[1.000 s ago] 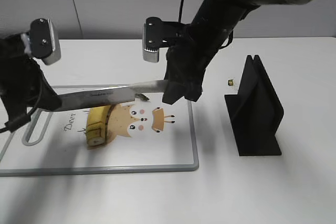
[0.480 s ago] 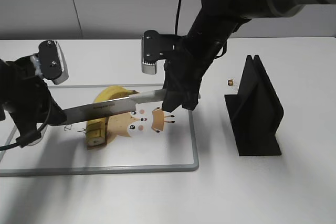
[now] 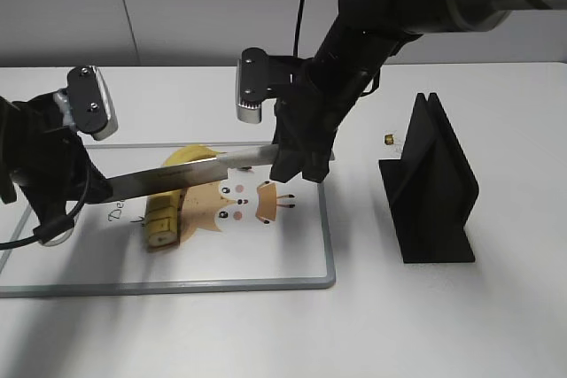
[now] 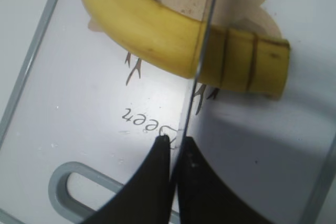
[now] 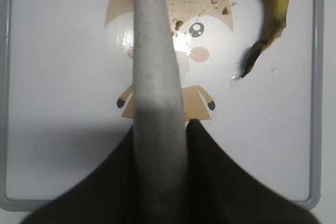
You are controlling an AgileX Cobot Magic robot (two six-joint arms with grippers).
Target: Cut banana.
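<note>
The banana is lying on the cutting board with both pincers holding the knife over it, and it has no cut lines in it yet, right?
Not quite. The banana already has cut lines near its flat end; the left wrist view shows two. The rest holds: it lies on the cutting board, and the left pincer and right pincer hold the knife over it.

Even, bright overhead light casts soft shadows on the cutting board (image 3: 292, 254); wrist views blur up close

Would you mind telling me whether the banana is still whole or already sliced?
Partly sliced, it seems: the banana shows two dark cut lines near its flat end, pieces still together; the knife lies across it.
</note>
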